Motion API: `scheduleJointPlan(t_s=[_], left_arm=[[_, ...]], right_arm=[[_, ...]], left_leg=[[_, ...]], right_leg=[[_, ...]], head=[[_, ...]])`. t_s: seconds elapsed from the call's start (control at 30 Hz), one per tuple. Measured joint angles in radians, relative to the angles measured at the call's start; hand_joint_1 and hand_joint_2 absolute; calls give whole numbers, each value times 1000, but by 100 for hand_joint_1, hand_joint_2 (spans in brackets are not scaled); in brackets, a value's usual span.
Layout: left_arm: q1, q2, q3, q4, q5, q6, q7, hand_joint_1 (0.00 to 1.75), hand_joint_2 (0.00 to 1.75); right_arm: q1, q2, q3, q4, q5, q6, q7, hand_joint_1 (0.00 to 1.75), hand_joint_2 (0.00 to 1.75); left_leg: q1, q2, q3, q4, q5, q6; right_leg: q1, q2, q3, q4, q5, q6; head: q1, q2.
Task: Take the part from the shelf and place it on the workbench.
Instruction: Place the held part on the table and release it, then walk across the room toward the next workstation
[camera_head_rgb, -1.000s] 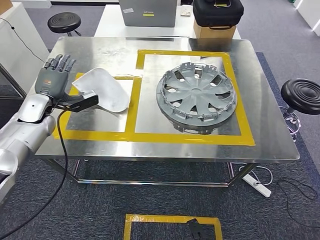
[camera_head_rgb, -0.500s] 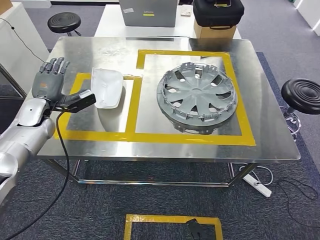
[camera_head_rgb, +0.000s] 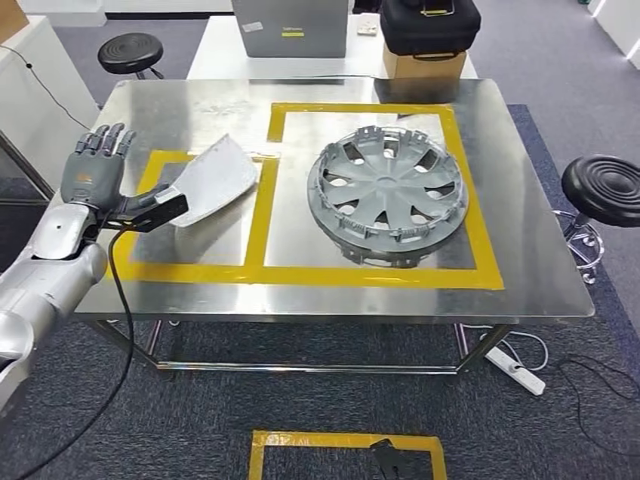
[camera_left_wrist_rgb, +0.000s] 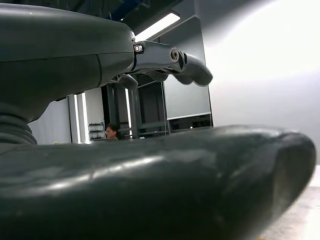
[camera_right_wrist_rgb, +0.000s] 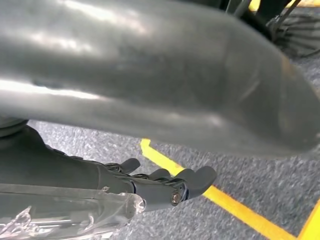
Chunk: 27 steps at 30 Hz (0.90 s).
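The white curved part (camera_head_rgb: 215, 180) lies tilted on the steel workbench (camera_head_rgb: 528, 230), inside the left yellow-taped square (camera_head_rgb: 256, 220). My left hand (camera_head_rgb: 92, 172) hovers at the bench's left edge, a little left of the part and apart from it, with fingers spread upward and nothing in them. Its wrist view has the fingers (camera_left_wrist_rgb: 170, 57) stretched out above the thick thumb. My right hand (camera_right_wrist_rgb: 166, 185) hangs over grey carpet and yellow floor tape, fingers extended and holding nothing.
A grey hubcap (camera_head_rgb: 387, 192) fills the right taped square. Black stools stand at the far left (camera_head_rgb: 133, 50) and the right (camera_head_rgb: 606, 190). Behind the bench are a grey case (camera_head_rgb: 290, 25) and a black bag (camera_head_rgb: 429, 22). A power strip (camera_head_rgb: 517, 368) lies under the bench.
The white part has rocked and turned within the left square, its edge now raised. My left hand has drawn slightly back to the left, still open. The view shifted a little.
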<state>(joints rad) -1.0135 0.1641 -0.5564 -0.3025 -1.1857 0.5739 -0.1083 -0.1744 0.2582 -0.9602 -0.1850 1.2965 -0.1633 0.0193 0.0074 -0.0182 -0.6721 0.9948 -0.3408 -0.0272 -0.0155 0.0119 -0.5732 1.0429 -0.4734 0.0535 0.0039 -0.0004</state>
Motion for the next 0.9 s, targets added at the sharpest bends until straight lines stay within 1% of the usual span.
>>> scheduleJointPlan(t_s=[0.07, 0.1, 0.13, 0.17, 0.2, 0.23, 0.27, 0.3, 0.33, 0.37, 0.4, 0.43, 0.47, 0.5, 0.57, 0.6, 0.63, 0.67, 0.73, 0.77, 0.8, 0.83, 0.87, 0.9], left_arm=[[0, 0, 0, 0, -4, -1, -1, 0, 0], [0, 1, 1, 0, -6, -1, -1, 0, 0], [0, 2, 1, 0, -7, -1, -1, 0, 0], [0, 2, 1, 0, -8, -2, -1, 0, 0], [0, 2, 1, 0, -8, -2, -1, 0, 0], [2, 2, 1, 1, -8, -2, -1, 0, 0], [4, 2, 1, 1, -9, -2, -1, 0, 0], [6, 1, 1, 1, -10, -2, -1, 0, 0], [6, 1, 2, 2, -13, -2, -1, 0, 0], [6, 1, 2, 2, -15, -2, -1, 0, 0], [4, 0, 2, 2, -17, -2, -1, 0, 0], [2, 0, 3, 2, -18, -2, -2, 0, 0], [1, -1, 3, 2, -18, -2, -2, 0, 0], [1, -2, 4, 2, -18, -2, -2, 0, 0], [4, -5, 4, 2, -20, -2, -3, 0, 0], [5, -7, 4, 2, -20, -2, -3, 0, 0], [5, -9, 4, 2, -20, -2, -3, 0, 0], [5, -10, 4, 2, -20, -2, -3, 0, 0], [6, -12, 6, 2, -20, -2, -3, 0, 0], [8, -12, 8, 2, -20, -2, -3, 0, 0], [10, -13, 10, 2, -21, -2, -3, 0, 0], [11, -13, 11, 2, -21, -2, -3, 0, 0], [12, -13, 12, 2, -21, -2, -3, 0, 0], [13, -13, 14, 2, -21, -2, -3, 0, 0]], right_arm=[[0, 0, 0, 0, 0, 0, 0, 0, 0], [-1, 0, 0, 0, 0, 0, 0, 0, 0], [-1, 0, 0, 0, 0, 0, 0, 0, 0], [0, 0, 0, 0, 0, 0, 0, 0, 0], [0, 0, 0, 0, 0, 0, 0, 0, 0], [0, 0, 0, 0, 0, 0, 0, 0, 0], [1, 0, 0, 0, 0, 0, 0, 0, 0], [1, 0, 0, 0, 1, 0, 0, 0, 0], [1, 0, 0, 0, 1, 0, 0, 0, 0], [1, 0, 0, 0, 1, 0, 0, 0, 0], [0, 0, 0, 0, 1, 0, 0, 0, 0], [0, 0, 0, 0, 1, -1, 0, 0, 0], [-1, 0, 0, 0, 1, -1, 0, 0, 0], [-1, 0, 0, 0, 1, -1, 0, 0, 0], [2, 0, 0, 0, 1, 0, 0, 0, 0], [3, 0, 0, 0, 1, 0, 1, 0, 0], [4, 0, 0, 0, 1, 0, 1, 0, 0], [4, 0, 0, 0, 1, 0, 1, 0, 0], [4, 0, 0, 0, 1, 0, 1, 0, 0], [4, 0, 0, 0, 1, 0, 1, 0, 0], [4, 0, 0, 0, 1, 0, 1, 0, 0], [4, 0, 0, 0, 1, 0, 1, 0, 0], [3, 0, 0, 0, 1, 0, 1, 0, 0], [2, 0, 0, 0, 1, 0, 1, 0, 0]], left_leg=[[3, 1, -2, -2, 5, -14], [4, 2, -6, 7, -8, -20], [5, 4, -18, 37, -36, -25], [6, 5, -37, 89, -76, -29], [6, 6, -60, 157, -120, -33], [6, 6, -82, 224, -155, -36], [6, 6, -93, 268, -174, -38], [6, 6, -87, 279, -174, -38], [6, 7, -62, 252, -159, -38], [7, 7, -19, 196, -136, -37], [7, 7, 30, 127, -119, -36], [7, 7, 70, 69, -108, -33], [6, 6, 95, 29, -105, -30], [4, 5, 104, 11, -107, -25], [3, 5, 96, 7, -101, -8], [3, 6, 92, 6, -96, 2], [4, 7, 88, 5, -90, 11], [4, 8, 81, 3, -84, 19], [1, 9, 66, 4, -72, 28], [-1, 9, 58, 4, -66, 30], [-3, 9, 50, 4, -60, 30], [-4, 8, 44, 4, -54, 30], [-5, 8, 38, 4, -49, 28], [-6, 8, 34, 5, -44, 25]], right_leg=[[0, 1, -8, -4, 8, -17], [-1, 1, -11, -6, 15, -25], [-3, 1, -15, -8, 21, -33], [-4, 1, -21, -9, 27, -38], [-4, 1, -27, -9, 33, -41], [-4, 0, -35, -9, 39, -41], [-4, 0, -42, -9, 44, -40], [-4, 0, -49, -8, 49, -39], [-4, 0, -55, -8, 54, -36], [-5, 0, -60, -8, 58, -32], [-3, 0, -64, -8, 62, -28], [-2, 0, -67, -8, 66, -22], [0, 1, -69, -8, 70, -16], [2, 1, -71, -9, 74, -10], [0, 1, -75, -11, 81, 2], [-1, 0, -81, -4, 71, 6], [-1, -2, -92, 21, 48, 10], [-2, -3, -112, 69, 12, 11], [0, -4, -158, 204, -69, 13], [2, -4, -172, 256, -91, 12], [4, -4, -169, 274, -95, 10], [7, -4, -145, 251, -82, 7], [9, -4, -104, 193, -58, 2], [12, -4, -55, 118, -38, -4]], head=[[-1, 0], [-3, 0], [-6, 0], [-9, 0], [-11, 0], [-12, 0], [-13, 0], [-13, 0], [-13, 0], [-13, 0], [-14, 0], [-14, 0], [-15, 0], [-16, 0], [-16, 0], [-15, 0], [-13, 0], [-12, 0], [-9, 0], [-9, 0], [-9, 0], [-9, 0], [-9, 0], [-9, 0]])
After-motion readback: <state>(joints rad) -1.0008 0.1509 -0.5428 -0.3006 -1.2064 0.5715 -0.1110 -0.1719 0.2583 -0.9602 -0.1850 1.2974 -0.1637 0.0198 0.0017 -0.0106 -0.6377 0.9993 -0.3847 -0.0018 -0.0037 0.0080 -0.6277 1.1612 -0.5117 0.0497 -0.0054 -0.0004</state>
